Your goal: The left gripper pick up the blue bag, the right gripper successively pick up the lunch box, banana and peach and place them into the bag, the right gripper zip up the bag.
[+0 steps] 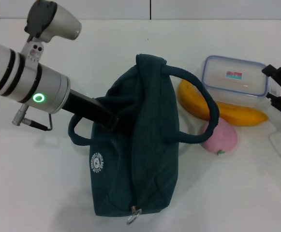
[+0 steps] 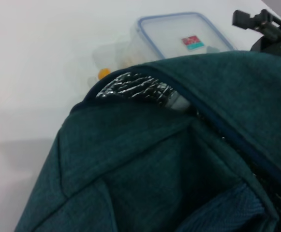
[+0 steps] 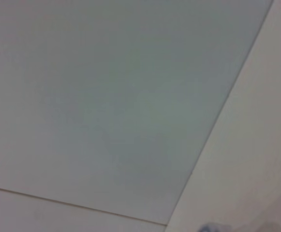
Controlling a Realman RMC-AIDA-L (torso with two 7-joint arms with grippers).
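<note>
The blue bag lies on the white table, its opening facing the left arm and its zipper pull at the near end. My left gripper pushes into the bag's left side, its tip buried in the fabric. Up close, the left wrist view shows the bag and its silver lining. To the right of the bag are the clear lunch box with a blue rim, the yellow banana and the pink peach. My right gripper hovers open beside the lunch box's right end.
One bag handle loops over the banana and peach, the other handle droops to the left. The table is bare white. The right wrist view holds only pale wall and table.
</note>
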